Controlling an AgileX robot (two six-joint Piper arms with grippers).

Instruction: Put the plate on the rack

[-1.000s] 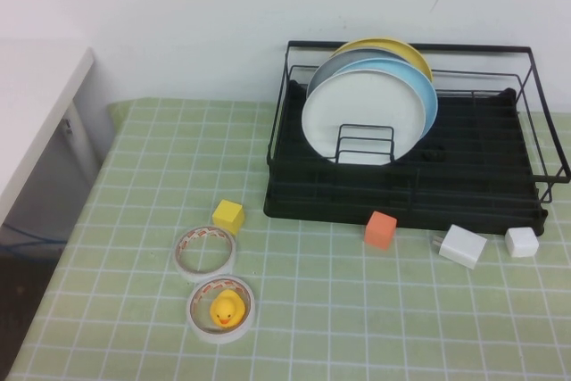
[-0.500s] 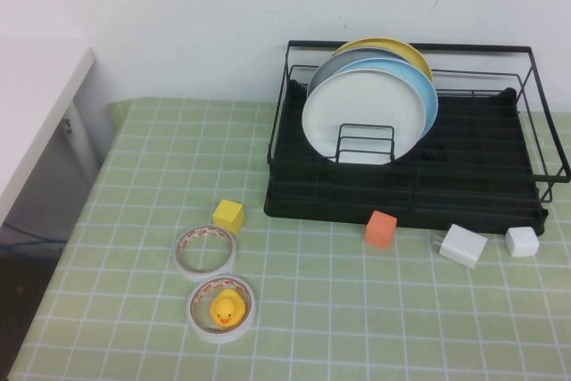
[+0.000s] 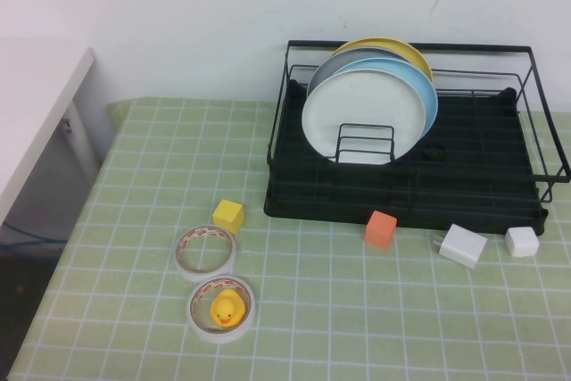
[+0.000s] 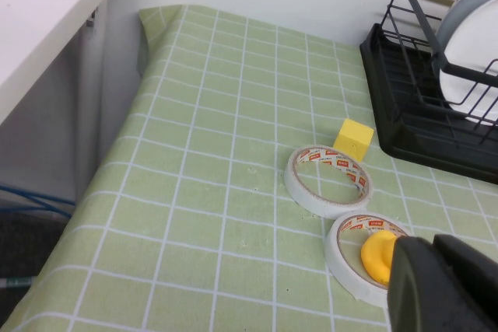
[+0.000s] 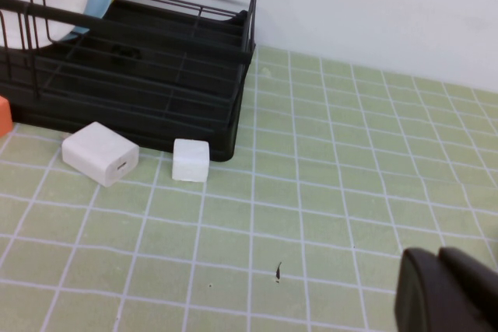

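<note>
The white plate stands upright in the black wire rack, in front of a light blue plate, a grey plate and a yellow plate. Neither arm shows in the high view. In the left wrist view my left gripper is shut and empty, above the near left of the table short of a tape roll holding a yellow duck; the plate and rack lie far off. My right gripper is shut and empty above bare cloth, right of the rack.
A yellow cube, an empty tape roll and the duck's tape roll lie on the left of the green checked cloth. In front of the rack are an orange cube, a white charger and a white cube.
</note>
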